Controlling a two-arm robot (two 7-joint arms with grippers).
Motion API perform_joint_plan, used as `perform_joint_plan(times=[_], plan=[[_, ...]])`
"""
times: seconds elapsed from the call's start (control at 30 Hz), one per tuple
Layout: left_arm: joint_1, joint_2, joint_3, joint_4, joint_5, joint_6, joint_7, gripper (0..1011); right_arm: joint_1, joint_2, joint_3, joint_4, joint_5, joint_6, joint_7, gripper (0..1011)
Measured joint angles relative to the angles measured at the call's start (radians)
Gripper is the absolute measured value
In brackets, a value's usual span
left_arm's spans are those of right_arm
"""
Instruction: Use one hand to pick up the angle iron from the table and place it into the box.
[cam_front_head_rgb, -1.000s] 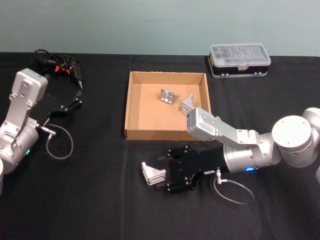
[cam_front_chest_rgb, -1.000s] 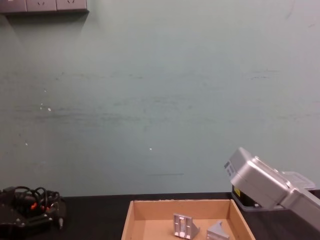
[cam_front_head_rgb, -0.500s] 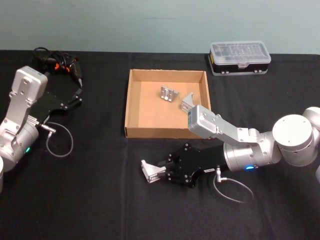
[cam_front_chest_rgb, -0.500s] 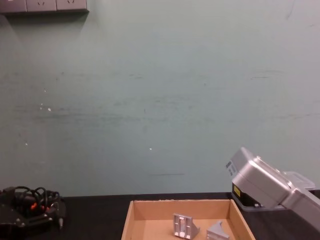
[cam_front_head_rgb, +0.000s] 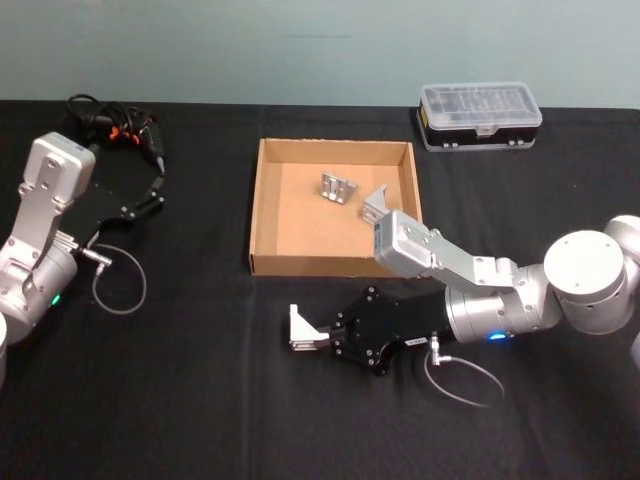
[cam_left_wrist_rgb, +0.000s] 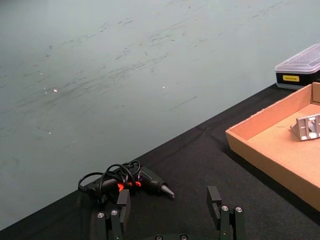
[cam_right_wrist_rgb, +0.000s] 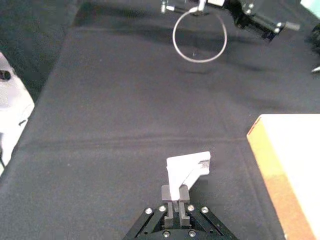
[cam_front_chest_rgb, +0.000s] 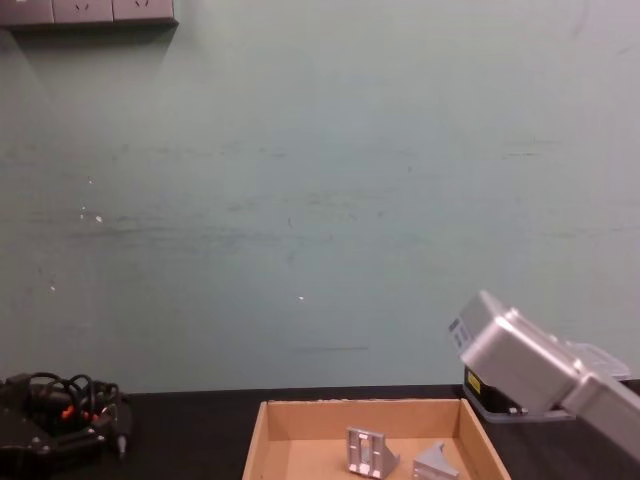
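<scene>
My right gripper is shut on a silver angle iron low over the black table, in front of the tan box. In the right wrist view the angle iron juts out past the pinched fingertips, and the box's corner is off to one side. Two more angle irons lie in the box's far right part, and the chest view shows them too. My left gripper is parked open at the table's left.
A black case with a clear lid stands behind the box at the right. A glue gun with a coiled cord lies at the far left. A cable loop rests beside the left arm, another under the right arm.
My right gripper went from open around the angle iron to shut on it. The iron has tipped up and shifted slightly toward the box. The left arm stayed still.
</scene>
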Motion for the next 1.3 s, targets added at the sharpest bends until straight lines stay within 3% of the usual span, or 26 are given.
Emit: perform_joint_plan(times=[0.37,0.5,0.77,0.93,1.3], plan=[[0.0,0.0,0.0,0.0,0.0,0.0,0.0,1000,0.008,0.035,0.052,-0.122,0.025,0.004,-0.031,75],[0.0,0.0,0.0,0.0,0.0,0.0,0.0,1000,0.023,0.038,0.069,-0.133,0.024,0.0,-0.049,75],[0.0,0.0,0.0,0.0,0.0,0.0,0.0,1000,0.06,0.013,0.1,-0.06,0.0,-0.002,-0.105,75],[0.0,0.0,0.0,0.0,0.0,0.0,0.0,1000,0.08,-0.028,0.113,0.021,-0.015,-0.002,-0.135,75],[0.0,0.0,0.0,0.0,0.0,0.0,0.0,1000,0.122,-0.111,0.106,0.161,-0.049,-0.014,-0.138,75]])
